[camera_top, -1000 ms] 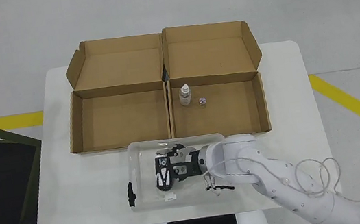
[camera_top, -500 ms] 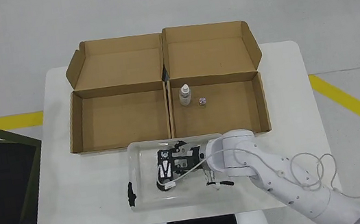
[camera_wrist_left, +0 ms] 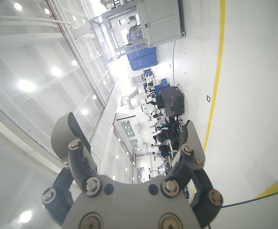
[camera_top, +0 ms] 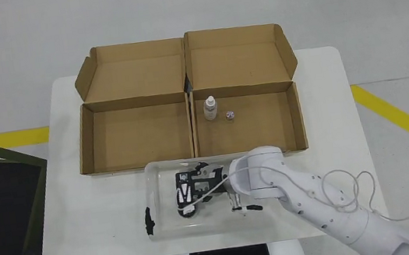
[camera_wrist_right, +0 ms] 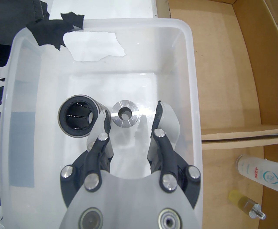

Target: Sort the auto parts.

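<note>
Now | right hand (camera_wrist_right: 131,110) spread, flanking silver bushing (camera_wrist_right: 124,113) | black bearing (camera_wrist_right: 76,118) just beside

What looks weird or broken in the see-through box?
The clear bin has ragged black tape stuck over one corner, with a torn white patch beside it, so that corner looks patched up. The black cylinder and silver part inside look whole.

1. A large industrial hall: ceiling lights (camera_wrist_left: 26,85) are shining along a high roof.
2. Blue cabinets (camera_wrist_left: 142,57) and a framed enclosure (camera_wrist_left: 160,23) are standing on pale floor (camera_wrist_left: 239,108).
3. A yellow floor line (camera_top: 408,122) is running past the table's (camera_top: 324,111) right edge.
</note>
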{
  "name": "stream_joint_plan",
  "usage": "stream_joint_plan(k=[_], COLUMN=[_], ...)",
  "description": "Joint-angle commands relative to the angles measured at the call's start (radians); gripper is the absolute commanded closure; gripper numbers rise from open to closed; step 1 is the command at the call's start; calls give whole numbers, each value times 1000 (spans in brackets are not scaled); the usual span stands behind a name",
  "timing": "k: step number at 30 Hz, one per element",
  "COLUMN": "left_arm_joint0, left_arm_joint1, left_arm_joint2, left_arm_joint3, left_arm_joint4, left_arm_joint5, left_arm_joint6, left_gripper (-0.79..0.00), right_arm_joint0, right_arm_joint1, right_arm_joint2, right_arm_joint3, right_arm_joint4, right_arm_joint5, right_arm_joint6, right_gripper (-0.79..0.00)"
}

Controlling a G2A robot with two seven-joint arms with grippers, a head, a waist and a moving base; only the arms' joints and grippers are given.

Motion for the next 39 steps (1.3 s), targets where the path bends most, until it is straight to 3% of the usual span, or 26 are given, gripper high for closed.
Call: stream_joint_plan(k=[1,20,39], left_arm_joint0=[0,0,0], left_arm_joint1=[0,0,0], left_arm_joint2=[0,0,0], left_arm_joint3=[0,0,0], left_arm_joint4=[0,0,0], left_arm_joint5=[0,0,0], left_arm_joint6=[0,0,0], left_gripper=[-785,-785,-785], right_arm_joint0=[5,61,85], right_arm_joint1=[-3,-38,-68], right_arm_joint2=[-4,-49,-94], right_arm_joint3=[8,109,172], right_arm_joint4=[3,36,35], right_arm_joint5=[-1,-8,-14], right_arm_joint6=[-1,2,10], right_gripper=[-400,-431,-348])
